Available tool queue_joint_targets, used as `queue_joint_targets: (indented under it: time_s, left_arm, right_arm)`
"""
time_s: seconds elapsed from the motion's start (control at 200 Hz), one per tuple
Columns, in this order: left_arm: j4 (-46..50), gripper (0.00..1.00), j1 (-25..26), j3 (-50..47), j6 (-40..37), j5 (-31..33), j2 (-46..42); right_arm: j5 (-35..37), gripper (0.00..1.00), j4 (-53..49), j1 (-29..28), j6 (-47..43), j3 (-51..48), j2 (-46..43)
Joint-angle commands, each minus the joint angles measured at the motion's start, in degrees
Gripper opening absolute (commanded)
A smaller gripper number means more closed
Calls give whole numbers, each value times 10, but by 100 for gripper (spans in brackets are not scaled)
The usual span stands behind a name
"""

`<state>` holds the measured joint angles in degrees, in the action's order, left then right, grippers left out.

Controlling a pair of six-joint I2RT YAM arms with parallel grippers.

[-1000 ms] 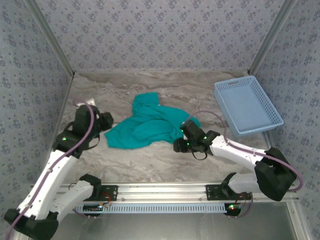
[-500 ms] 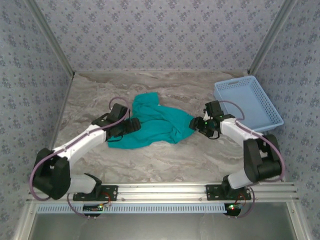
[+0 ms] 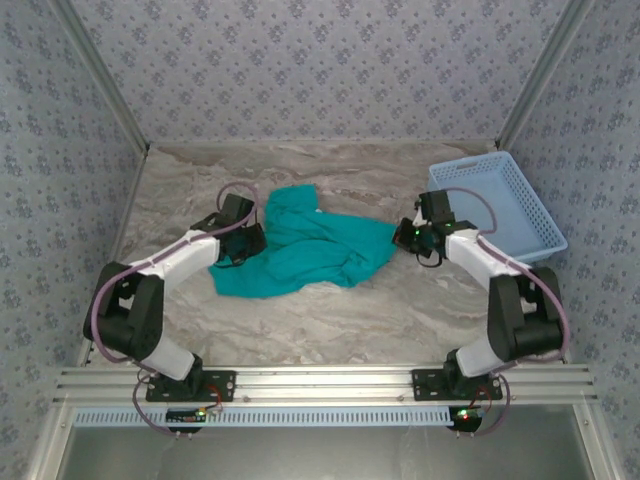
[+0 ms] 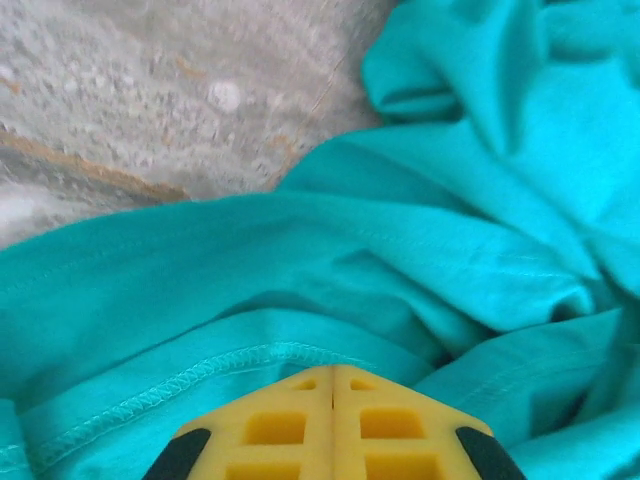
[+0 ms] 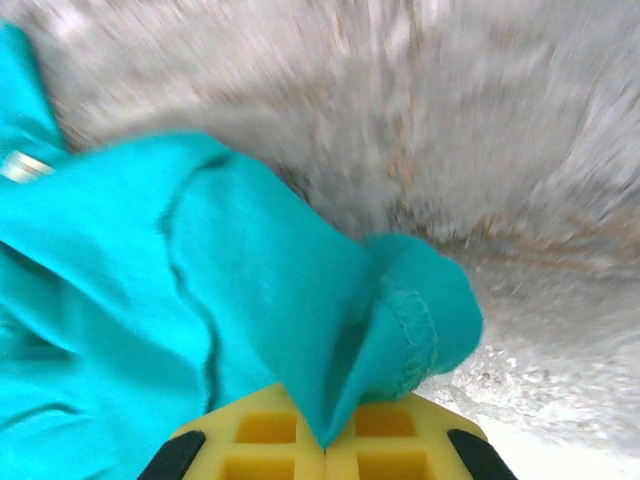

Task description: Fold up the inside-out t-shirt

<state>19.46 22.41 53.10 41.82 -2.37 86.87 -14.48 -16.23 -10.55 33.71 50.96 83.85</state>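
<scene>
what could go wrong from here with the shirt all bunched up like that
1. The right fingers are shut on only a small hemmed corner of the crumpled teal-green cloth t-shirt; a pull could slip it free.
2. The left fingers are shut at a stitched hem, but I cannot tell if cloth is caught; that arm may come away empty.
3. The shirt lies in layered folds, so pulling might twist it.
</scene>
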Motion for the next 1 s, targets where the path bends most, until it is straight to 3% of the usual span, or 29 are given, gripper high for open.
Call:
queue_joint_targets:
  time_s: [0.0, 0.03, 0.075, 0.145, 0.345, 0.56, 0.625, 0.685, 0.78, 0.994]
  left_arm:
    - [17, 26, -2, 38, -23, -54, -33]
    - [18, 47, 1, 38, -23, -66, -32]
    - [14, 61, 6, 34, -22, -80, -30]
    - [4, 67, 22, 25, -15, -84, -21]
    - [-48, 67, 80, 7, 13, -78, 19]
    - [-75, 52, 97, 23, 28, -84, 90]
    - [-76, 32, 102, 35, 25, -94, 107]
    - [-72, 0, 102, 48, 7, -116, 115]
    - [-4, 0, 83, 84, -30, -111, 93]
    - [87, 0, -57, 189, -110, -83, -61]
  right_arm:
    - [56, 0, -63, 14, -2, 42, -72]
    - [69, 0, -77, 15, -1, 50, -88]
    - [90, 0, -96, 15, 3, 60, -111]
    - [120, 0, -120, 15, 12, 73, -138]
    - [157, 0, -150, 14, 19, 77, -160]
    - [135, 0, -136, 12, 38, 55, -158]
    - [139, 0, -141, 12, 38, 54, -159]
    - [148, 0, -147, 13, 36, 55, -159]
    - [167, 0, -159, 18, 36, 59, -162]
    - [174, 0, -111, 52, 32, 107, -146]
